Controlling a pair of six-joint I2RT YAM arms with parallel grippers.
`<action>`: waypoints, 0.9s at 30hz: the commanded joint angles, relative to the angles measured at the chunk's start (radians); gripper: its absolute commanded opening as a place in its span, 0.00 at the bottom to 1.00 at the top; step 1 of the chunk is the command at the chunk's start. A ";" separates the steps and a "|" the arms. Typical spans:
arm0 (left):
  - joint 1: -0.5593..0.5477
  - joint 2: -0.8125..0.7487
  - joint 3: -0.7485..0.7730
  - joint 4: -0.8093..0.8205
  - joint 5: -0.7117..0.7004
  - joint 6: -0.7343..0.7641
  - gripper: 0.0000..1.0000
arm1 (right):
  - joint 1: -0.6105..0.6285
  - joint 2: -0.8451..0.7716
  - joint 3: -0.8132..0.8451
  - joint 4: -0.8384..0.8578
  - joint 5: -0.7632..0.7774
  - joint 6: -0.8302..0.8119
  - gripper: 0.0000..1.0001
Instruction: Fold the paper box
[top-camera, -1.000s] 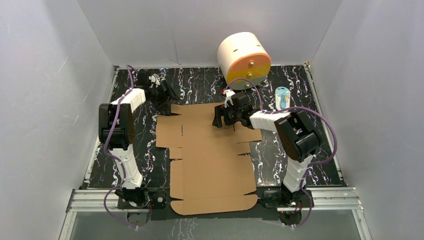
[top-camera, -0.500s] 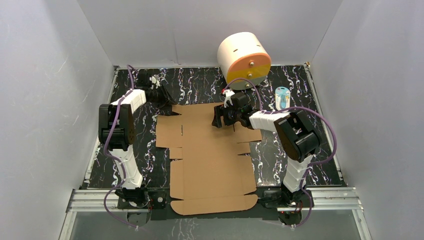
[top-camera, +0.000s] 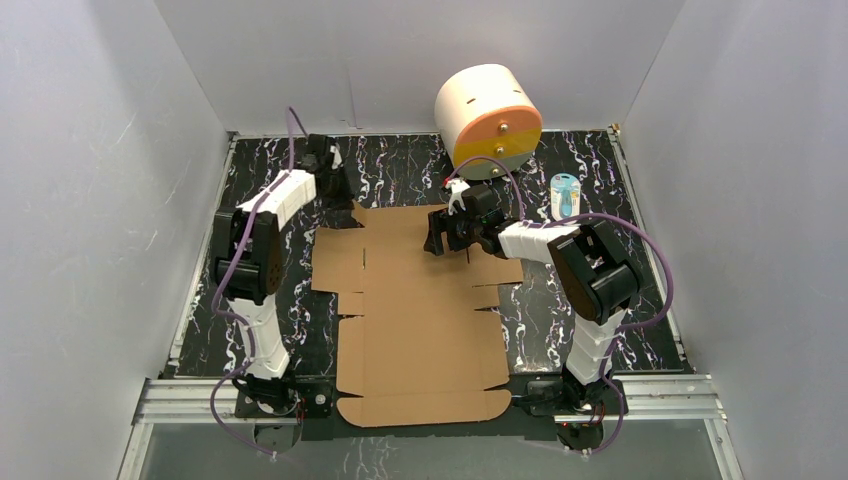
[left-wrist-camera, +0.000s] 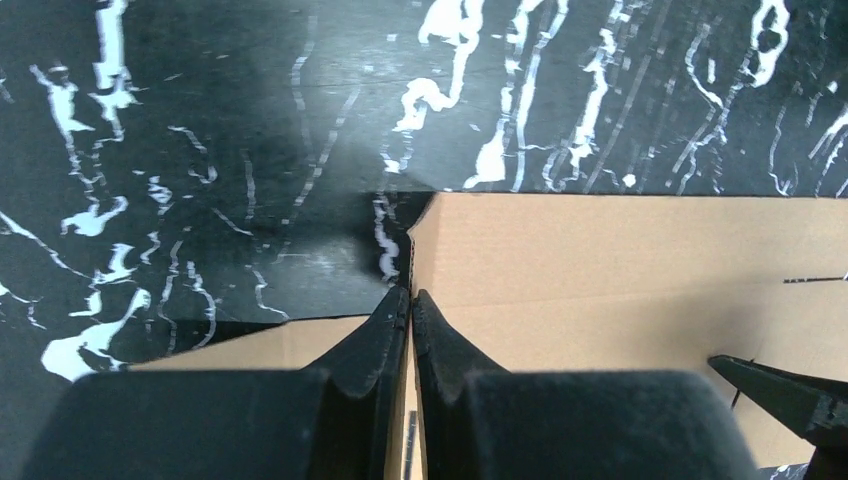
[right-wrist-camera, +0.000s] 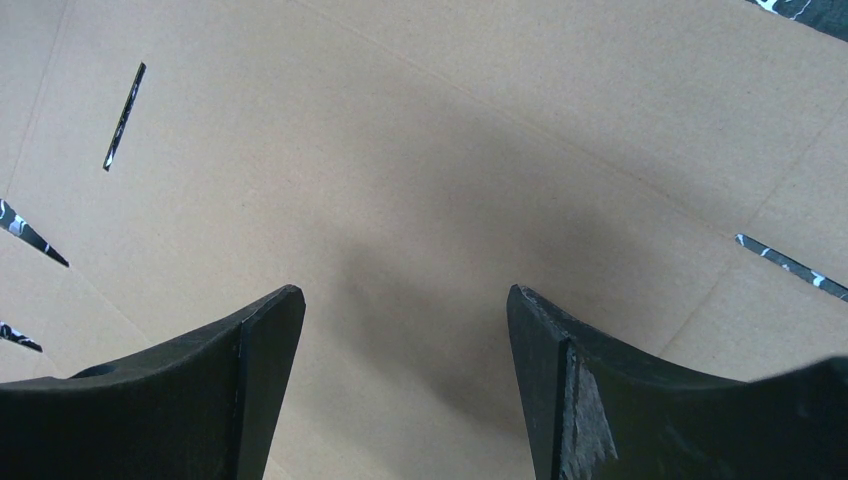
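Note:
The paper box (top-camera: 420, 310) is a flat brown die-cut cardboard sheet lying on the black marbled table, reaching from mid-table to the near edge. My left gripper (top-camera: 347, 196) is at its far-left corner. In the left wrist view its fingertips (left-wrist-camera: 411, 292) are shut together, resting at the notch where the far panel (left-wrist-camera: 620, 260) meets the left flap (left-wrist-camera: 270, 345). I see the sheet's small corner flap between them. My right gripper (top-camera: 437, 232) hovers low over the far panel, right of centre. Its jaws (right-wrist-camera: 405, 300) stand wide open, with only bare cardboard (right-wrist-camera: 420, 150) beneath.
A white cylinder with an orange-yellow face (top-camera: 488, 120) stands at the back, right of centre. A small blue and white container (top-camera: 565, 193) sits to its right. Grey walls enclose the table (top-camera: 640, 300) on three sides. An aluminium rail (top-camera: 180, 395) runs along the near edge.
My left gripper turned at the sheet's far-left corner and shut. The sheet shifted slightly. The right arm has not moved.

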 joint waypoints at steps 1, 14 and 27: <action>-0.099 -0.031 0.041 -0.096 -0.064 0.029 0.04 | 0.015 0.046 0.011 -0.013 0.005 0.002 0.84; -0.177 0.023 0.089 -0.119 -0.153 0.013 0.02 | 0.022 0.047 0.020 -0.019 0.013 0.005 0.84; -0.178 -0.066 0.107 -0.159 -0.223 0.032 0.22 | 0.022 -0.005 0.034 -0.037 0.005 -0.004 0.85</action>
